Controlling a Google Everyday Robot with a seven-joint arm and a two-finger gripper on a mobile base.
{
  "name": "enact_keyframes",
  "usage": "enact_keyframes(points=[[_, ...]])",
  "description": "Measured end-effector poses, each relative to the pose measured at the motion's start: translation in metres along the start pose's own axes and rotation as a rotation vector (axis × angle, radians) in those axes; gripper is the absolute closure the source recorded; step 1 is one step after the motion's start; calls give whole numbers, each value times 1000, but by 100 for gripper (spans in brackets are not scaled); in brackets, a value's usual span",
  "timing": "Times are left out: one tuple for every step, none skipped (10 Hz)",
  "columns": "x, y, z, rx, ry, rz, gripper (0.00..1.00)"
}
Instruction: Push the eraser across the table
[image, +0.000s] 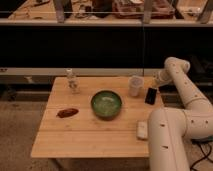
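Observation:
The eraser (150, 95), a small flat black slab, lies near the right edge of the light wooden table (90, 136), just right of a white cup (135, 85). My gripper (157, 82) hangs at the end of the white arm, just above and behind the eraser's far end, shut with nothing in it. Whether it touches the eraser I cannot tell. The arm bends over from an elbow (176, 65) at the right.
A green bowl (106, 104) sits mid-table. A whitish block (142, 129) lies at the front right, partly behind my bulky arm link (167, 140). A reddish-brown item (67, 112) lies at the left and a small bottle (73, 81) at the back left. A dark counter runs behind.

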Motion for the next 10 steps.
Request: enact_keyframes(points=[[-5, 4, -2, 8, 1, -2, 100], [-8, 7, -3, 13, 1, -3, 100], [-9, 8, -3, 14, 3, -1, 100], [-9, 10, -2, 13, 7, 3, 100], [-6, 9, 1, 13, 12, 8, 100], [-5, 8, 2, 15, 17, 11, 100], [-2, 7, 4, 16, 23, 15, 100], [0, 6, 4, 16, 27, 19, 100], [1, 5, 2, 15, 29, 23, 100], [2, 4, 1, 15, 35, 28, 100]])
